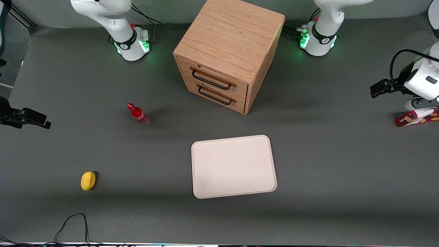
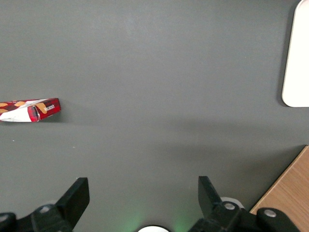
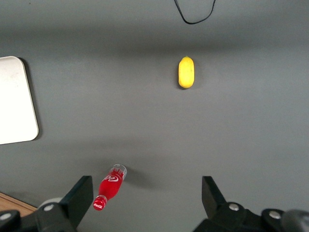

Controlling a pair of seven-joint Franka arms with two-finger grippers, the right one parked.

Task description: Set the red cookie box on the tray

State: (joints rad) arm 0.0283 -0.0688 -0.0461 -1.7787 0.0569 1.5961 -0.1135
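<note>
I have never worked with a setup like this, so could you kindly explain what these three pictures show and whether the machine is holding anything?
Two robot arms stand at a grey table. One picture looks at them from the front; the other two come from cameras on each arm's wrist, looking down past the fingers. The working arm's gripper hangs open above bare table and holds nothing. The red cookie box lies on the table at the working arm's end, apart from the gripper. The tray, where the box should go, lies in front of the wooden drawer cabinet, with nothing on it. Toward the parked arm's end stand a small red bottle and, nearer the front camera, a yellow lemon-like object.
</note>
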